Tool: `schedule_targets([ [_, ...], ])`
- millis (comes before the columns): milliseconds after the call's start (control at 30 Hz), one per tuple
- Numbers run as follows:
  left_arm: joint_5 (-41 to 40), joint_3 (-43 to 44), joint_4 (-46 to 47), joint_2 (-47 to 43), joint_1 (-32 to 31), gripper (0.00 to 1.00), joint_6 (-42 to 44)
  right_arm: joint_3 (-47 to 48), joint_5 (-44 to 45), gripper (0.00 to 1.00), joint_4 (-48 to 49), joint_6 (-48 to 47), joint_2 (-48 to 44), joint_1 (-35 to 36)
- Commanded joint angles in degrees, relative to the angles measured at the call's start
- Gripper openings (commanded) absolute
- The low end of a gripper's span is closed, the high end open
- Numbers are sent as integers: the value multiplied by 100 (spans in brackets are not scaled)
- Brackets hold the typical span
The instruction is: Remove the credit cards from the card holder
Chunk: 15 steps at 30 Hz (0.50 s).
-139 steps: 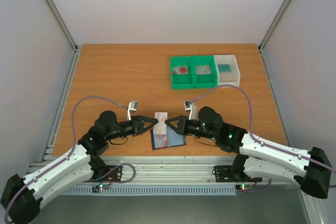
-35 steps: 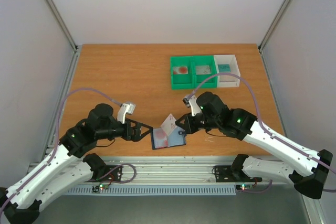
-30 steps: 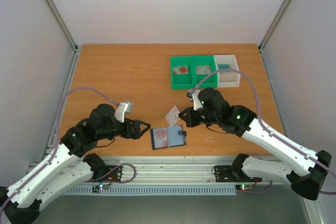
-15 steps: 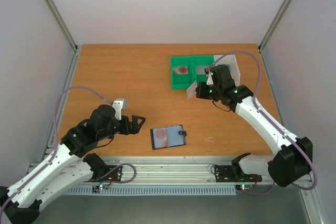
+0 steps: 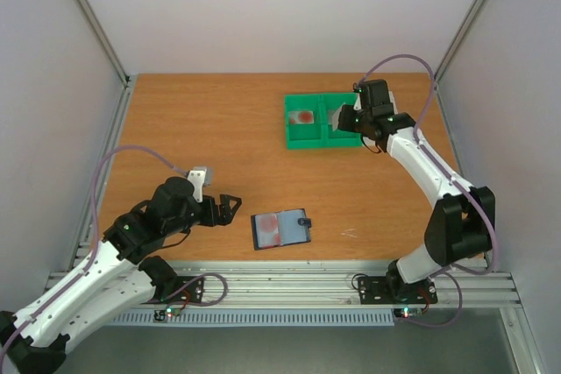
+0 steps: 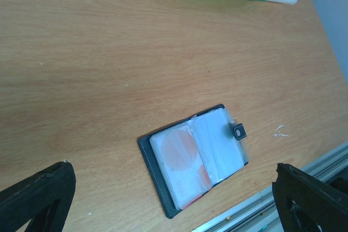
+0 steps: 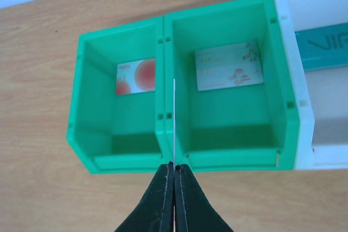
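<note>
The dark navy card holder (image 5: 280, 229) lies open and flat on the table near the front edge. A white credit card with red circles (image 6: 182, 158) shows under its clear sleeve (image 6: 220, 145). My left gripper (image 5: 230, 208) is open and hovers just left of the holder, touching nothing; its fingers (image 6: 38, 199) frame the holder in the left wrist view. My right gripper (image 7: 174, 165) is shut on a thin credit card (image 7: 174, 123), seen edge-on. It holds the card above the wall between the two green bins, at the back right (image 5: 346, 118).
The left green bin (image 7: 87, 129) holds a card with red circles (image 7: 136, 77). The middle green bin (image 7: 283, 134) holds a pale card (image 7: 228, 66). The white bin (image 7: 304, 150) on the right holds a teal card (image 7: 323, 47). A metal rail (image 5: 289, 282) runs along the table's front edge.
My right arm swung from beside the card holder to over the green bins, carrying the card. The left gripper drew back left from the holder and opened wide.
</note>
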Motion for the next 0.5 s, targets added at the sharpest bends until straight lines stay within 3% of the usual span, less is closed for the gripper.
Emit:
schedule_targets([
  [0, -88, -178, 295, -133, -5, 99, -204, 301, 283, 1, 538, -257, 498, -147],
  [200, -38, -283, 344, -154, -5, 99, -233, 417, 524, 1, 1216, -355, 1076, -216],
  [467, -158, -170, 262, -40, -5, 99, -60, 1016, 281, 1, 1184, -251, 1981, -320],
])
